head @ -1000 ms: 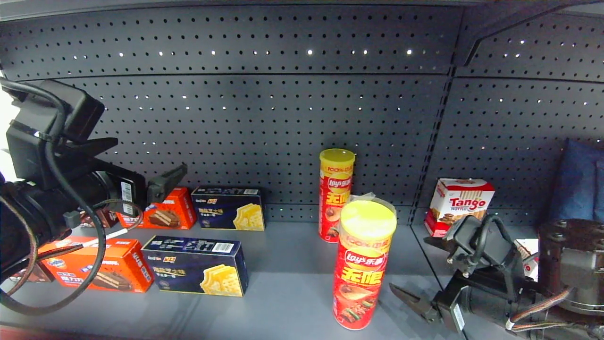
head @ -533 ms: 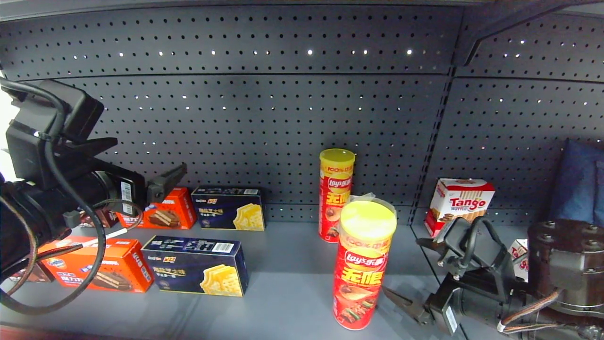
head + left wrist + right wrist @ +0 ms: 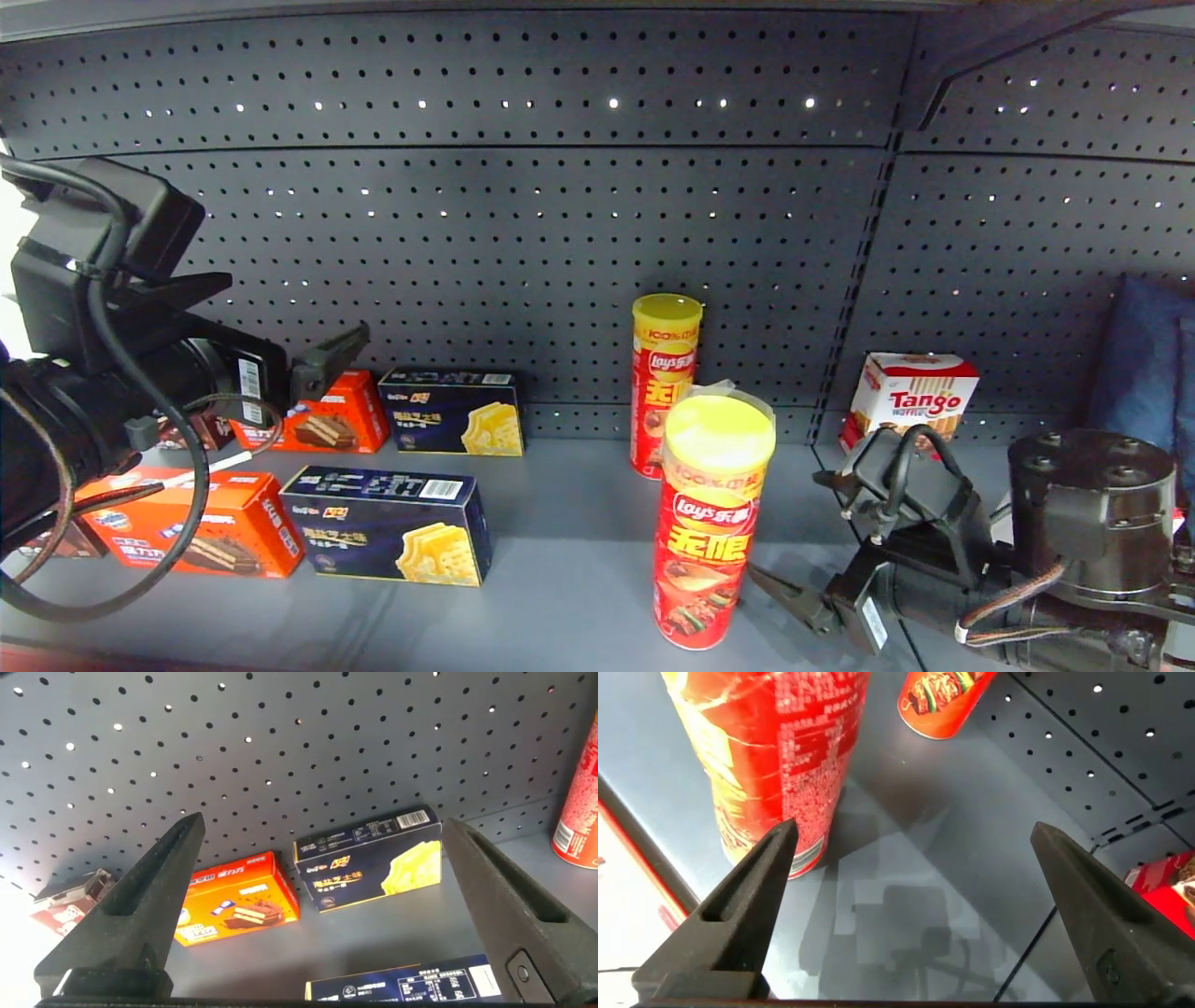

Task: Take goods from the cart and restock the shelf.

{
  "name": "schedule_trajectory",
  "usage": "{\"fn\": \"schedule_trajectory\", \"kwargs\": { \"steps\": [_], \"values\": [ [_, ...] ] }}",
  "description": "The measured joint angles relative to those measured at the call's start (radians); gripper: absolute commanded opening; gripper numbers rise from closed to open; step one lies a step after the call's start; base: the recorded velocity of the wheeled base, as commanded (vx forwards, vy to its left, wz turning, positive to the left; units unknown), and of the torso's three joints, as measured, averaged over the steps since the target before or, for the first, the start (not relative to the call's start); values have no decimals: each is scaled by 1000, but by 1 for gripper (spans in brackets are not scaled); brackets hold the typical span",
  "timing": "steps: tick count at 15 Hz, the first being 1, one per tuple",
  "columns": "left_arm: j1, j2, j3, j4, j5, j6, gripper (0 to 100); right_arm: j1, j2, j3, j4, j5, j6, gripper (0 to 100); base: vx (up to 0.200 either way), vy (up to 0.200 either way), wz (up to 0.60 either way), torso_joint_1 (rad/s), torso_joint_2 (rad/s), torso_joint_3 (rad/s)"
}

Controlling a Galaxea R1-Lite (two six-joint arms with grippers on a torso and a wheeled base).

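Note:
Two red chip cans with yellow lids stand on the grey shelf (image 3: 569,551): one at the front (image 3: 711,523) and one behind it by the pegboard (image 3: 664,383). My right gripper (image 3: 801,546) sits low on the shelf just right of the front can, open, its lower fingertip (image 3: 777,586) close to the can's base. The right wrist view has the front can (image 3: 775,756) beside one finger (image 3: 747,915), with nothing inside the open gripper (image 3: 915,905). Held above the left boxes, my left gripper (image 3: 297,306) is open and empty (image 3: 320,826).
On the left are two dark blue boxes (image 3: 392,523) (image 3: 453,411) and two orange boxes (image 3: 201,523) (image 3: 322,425). A white and red wafer box (image 3: 910,397) and a blue bag (image 3: 1144,364) stand right of the shelf divider. Bare shelf lies between the boxes and the cans.
My right arm has slid left along the shelf toward the front can. The can's top has shifted slightly left. The left arm has not moved.

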Motion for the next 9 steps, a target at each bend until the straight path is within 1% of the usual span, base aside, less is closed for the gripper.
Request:
{"fn": "schedule_trajectory", "kwargs": {
  "steps": [6,9],
  "values": [
    [1,0,0,0,0,-2,100,-2,42,-42,0,0,0,100,0,0,0,0,0,0],
    [1,0,17,0,0,-2,100,-2,49,-39,-1,0,0,100,0,0,0,0,0,0]
  ]
}}
